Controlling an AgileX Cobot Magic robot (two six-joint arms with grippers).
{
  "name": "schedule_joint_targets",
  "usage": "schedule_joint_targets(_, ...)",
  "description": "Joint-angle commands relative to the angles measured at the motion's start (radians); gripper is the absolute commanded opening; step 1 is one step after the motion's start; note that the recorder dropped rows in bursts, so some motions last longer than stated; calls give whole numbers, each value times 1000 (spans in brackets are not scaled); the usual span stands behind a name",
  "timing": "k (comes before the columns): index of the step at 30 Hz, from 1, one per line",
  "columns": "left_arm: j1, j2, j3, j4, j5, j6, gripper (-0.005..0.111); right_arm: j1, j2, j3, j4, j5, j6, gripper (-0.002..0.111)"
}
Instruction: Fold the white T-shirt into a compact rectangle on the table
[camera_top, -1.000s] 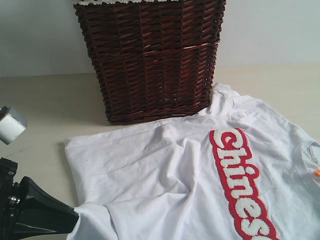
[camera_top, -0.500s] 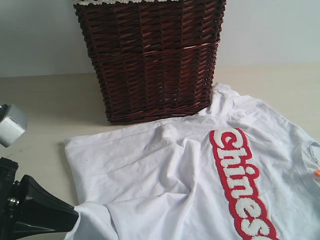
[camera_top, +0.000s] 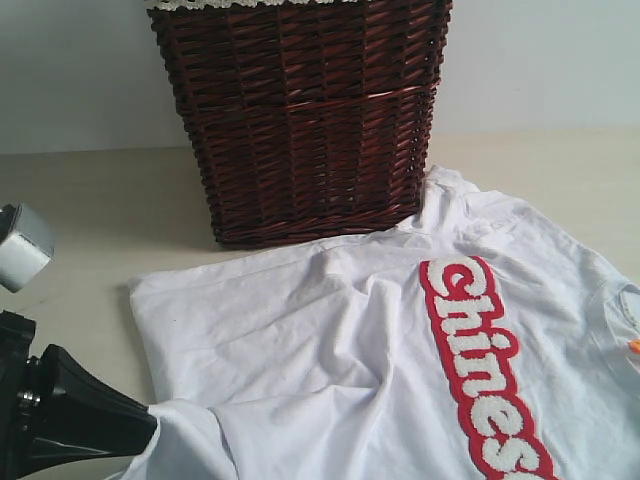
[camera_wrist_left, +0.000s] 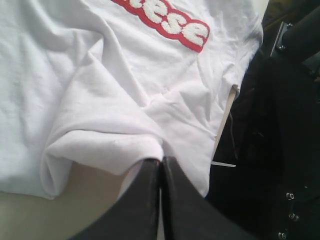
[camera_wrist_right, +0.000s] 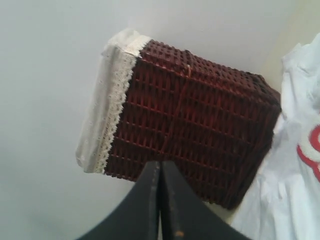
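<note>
Across the pale counter (camera_top: 90, 200) lay the white T-shirt (camera_top: 300, 330) before the wicker basket (camera_top: 300, 120); my left hand (camera_wrist_left: 161, 161), clenched on its hem corner, had lifted that corner well up, so I judged the first fold begun, my right hand (camera_wrist_right: 160, 167) clenched empty.

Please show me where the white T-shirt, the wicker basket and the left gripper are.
white T-shirt (camera_top: 300, 330), exterior view, plain cloth left of the lettering
wicker basket (camera_top: 300, 120), exterior view, woven front wall
left gripper (camera_wrist_left: 160, 161), left wrist view, midway between its tips
</note>
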Motion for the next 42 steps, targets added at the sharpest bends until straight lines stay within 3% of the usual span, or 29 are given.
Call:
schedule_joint_targets(1,2,-6,5,-5,-3,8,0,0,-6,5,-104,-198,-227,0)
schedule_joint_targets(6,2,-6,5,-1,-5,8,0,0,82,-105,-129,184,-588,0)
schedule_joint_targets(13,2,-6,5,-3,-46,6,0,2,457,-302,-109,-42,-1007,0)
schedule_joint_targets(21,2,-6,5,-3,-117,6,0,2,1060,-553,-100,323,-1409,0)
schedule_joint_targets(26,2,-6,5,-3,-119,6,0,2,1286,-608,-98,411,-1541,0)
schedule_joint_targets(42,2,-6,5,-3,-126,6,0,2,1663,-608,-84,67,-1566,0)
